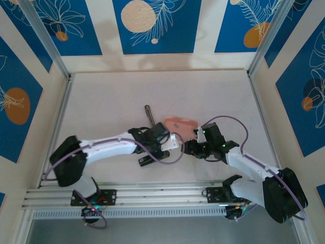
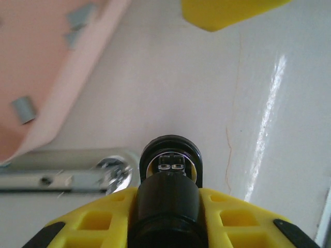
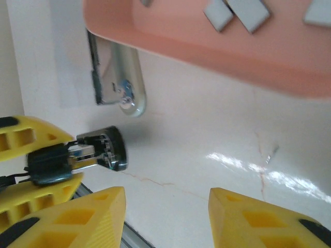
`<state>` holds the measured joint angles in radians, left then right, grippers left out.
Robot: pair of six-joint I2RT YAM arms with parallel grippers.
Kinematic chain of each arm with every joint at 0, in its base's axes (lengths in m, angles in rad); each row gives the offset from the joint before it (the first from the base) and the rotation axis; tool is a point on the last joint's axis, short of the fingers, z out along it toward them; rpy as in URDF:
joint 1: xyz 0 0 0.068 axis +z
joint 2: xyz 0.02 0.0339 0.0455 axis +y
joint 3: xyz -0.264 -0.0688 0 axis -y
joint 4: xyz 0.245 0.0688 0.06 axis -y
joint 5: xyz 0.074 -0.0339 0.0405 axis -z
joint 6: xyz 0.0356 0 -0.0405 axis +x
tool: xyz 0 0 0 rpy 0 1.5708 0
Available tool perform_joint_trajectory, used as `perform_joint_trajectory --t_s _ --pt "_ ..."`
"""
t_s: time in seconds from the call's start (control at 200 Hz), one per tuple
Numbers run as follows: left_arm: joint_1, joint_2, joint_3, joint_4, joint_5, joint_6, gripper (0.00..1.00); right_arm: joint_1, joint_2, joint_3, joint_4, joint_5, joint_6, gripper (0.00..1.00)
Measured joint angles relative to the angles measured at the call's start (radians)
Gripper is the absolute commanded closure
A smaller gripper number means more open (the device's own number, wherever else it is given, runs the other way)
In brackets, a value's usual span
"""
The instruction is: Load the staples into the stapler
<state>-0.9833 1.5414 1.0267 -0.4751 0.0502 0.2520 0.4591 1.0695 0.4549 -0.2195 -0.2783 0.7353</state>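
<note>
Staples [image 3: 248,13] lie in the pink tray [image 3: 207,57]; left pincer [image 3: 64,159] clamps the black end of the stapler [image 3: 113,149], right pincer [image 3: 165,217] gapes empty.

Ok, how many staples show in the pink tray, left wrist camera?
3: two staples close together near the top edge, one lower left. The tray is cut off, so more may be hidden.

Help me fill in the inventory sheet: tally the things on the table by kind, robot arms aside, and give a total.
Pink tray: 1
Staplers: 2
Staples: 3 at least, lying in the pink tray; the picture's edge cuts off the rest of it
Total: 6 at least
</note>
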Motion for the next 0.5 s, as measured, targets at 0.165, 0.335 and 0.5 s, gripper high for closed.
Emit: perform_joint_trajectory --t_s 0.165,0.335,0.5 --pt "0.163 -0.229 -0.077 0.024 0.053 -0.12 0.79 0.035 0.016 0.112 -0.069 0.048 -0.055 0.54" --pt "0.366 -0.344 -0.113 0.017 0.051 -0.234 0.8 0.108 0.129 0.268 -0.13 0.107 -0.124 0.53" --pt "0.535 -0.347 -0.139 -0.015 0.049 -0.354 0.87 0.189 0.309 0.472 -0.201 0.189 -0.212 0.52"
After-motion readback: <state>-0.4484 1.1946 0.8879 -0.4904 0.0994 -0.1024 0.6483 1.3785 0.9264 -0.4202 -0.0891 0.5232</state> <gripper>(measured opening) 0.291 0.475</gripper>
